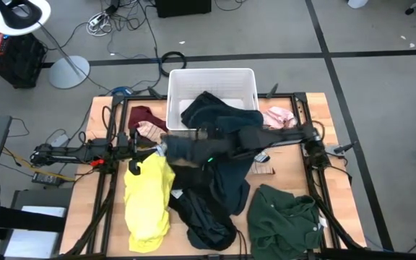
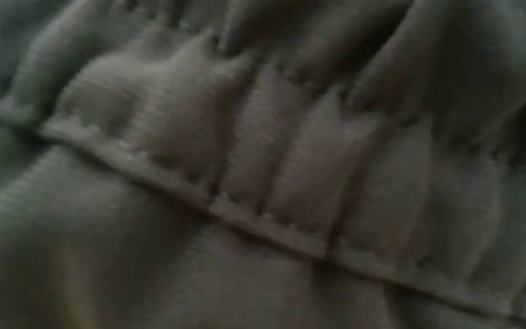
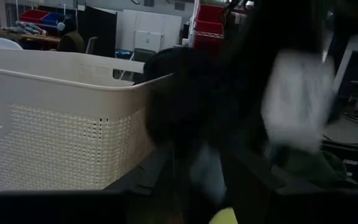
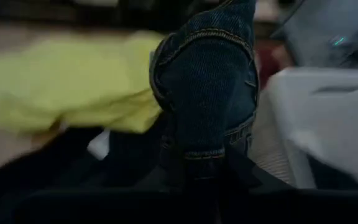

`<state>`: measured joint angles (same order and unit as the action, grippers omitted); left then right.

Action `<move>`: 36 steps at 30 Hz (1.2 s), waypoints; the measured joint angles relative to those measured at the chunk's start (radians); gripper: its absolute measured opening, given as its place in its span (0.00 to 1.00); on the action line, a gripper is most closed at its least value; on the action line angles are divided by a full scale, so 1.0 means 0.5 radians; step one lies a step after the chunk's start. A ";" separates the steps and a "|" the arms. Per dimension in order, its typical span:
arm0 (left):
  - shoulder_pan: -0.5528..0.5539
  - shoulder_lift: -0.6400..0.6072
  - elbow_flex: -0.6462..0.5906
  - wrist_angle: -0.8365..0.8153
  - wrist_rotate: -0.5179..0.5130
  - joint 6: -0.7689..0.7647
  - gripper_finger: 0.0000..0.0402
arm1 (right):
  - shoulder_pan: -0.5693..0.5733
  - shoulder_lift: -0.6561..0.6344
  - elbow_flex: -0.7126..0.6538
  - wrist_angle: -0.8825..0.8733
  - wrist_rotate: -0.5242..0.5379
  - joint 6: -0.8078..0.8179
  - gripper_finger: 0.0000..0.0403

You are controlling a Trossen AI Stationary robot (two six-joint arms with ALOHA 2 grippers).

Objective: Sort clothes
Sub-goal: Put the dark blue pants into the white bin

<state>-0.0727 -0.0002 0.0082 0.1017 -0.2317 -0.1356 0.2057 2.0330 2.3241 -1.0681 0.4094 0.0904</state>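
No text, label, brand, number or sign can be read in any of the views; nothing legible is shown on the clothes or the bin.

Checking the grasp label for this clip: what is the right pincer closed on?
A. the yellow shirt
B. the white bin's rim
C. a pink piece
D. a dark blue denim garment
D: in the right wrist view the right pincer pinches a fold of the dark blue denim garment with orange stitching, while the yellow shirt lies beyond it, untouched.
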 joint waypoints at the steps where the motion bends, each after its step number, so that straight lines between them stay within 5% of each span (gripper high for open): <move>1: -0.001 0.000 0.000 0.002 0.000 0.000 0.34 | -0.005 -0.049 0.000 0.010 0.038 -0.009 0.11; 10: 0.000 0.000 0.001 0.009 0.000 0.000 0.34 | -0.095 -0.462 0.002 0.344 0.299 -0.210 0.11; 18: 0.000 0.000 0.001 0.009 0.000 0.000 0.34 | -0.306 -0.682 0.002 0.717 0.309 -0.458 0.11; 36: -0.001 0.000 0.002 0.009 0.000 0.000 0.34 | -1.054 -0.733 0.002 1.225 0.228 -0.924 0.11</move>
<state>-0.0730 -0.0002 0.0090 0.1062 -0.2317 -0.1356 -0.3212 1.6665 2.3253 -0.4557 0.5236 -0.3717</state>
